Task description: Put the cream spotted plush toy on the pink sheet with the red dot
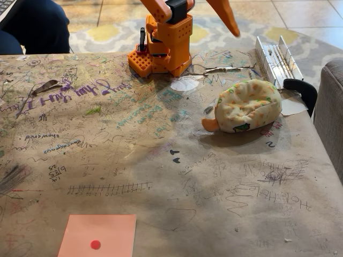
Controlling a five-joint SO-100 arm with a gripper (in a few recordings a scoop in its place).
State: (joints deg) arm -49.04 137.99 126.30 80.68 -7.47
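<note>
Near the table's right edge, toward the far side, the cream spotted plush toy (246, 106) lies on its side, orange foot pointing left, apart from the arm. At the near edge, left of centre, the pink sheet with the red dot (98, 236) lies flat, well apart from the toy. Orange arm base (162, 49) stands at the far edge, centre; gripper is cut off by the frame top, finger state cannot be told. Scribbled table (161, 160): readable bits include "HOPE" upside down near the right edge; the rest is unclear. A person's dark clothing (32, 24) shows beyond the far left corner.
</note>
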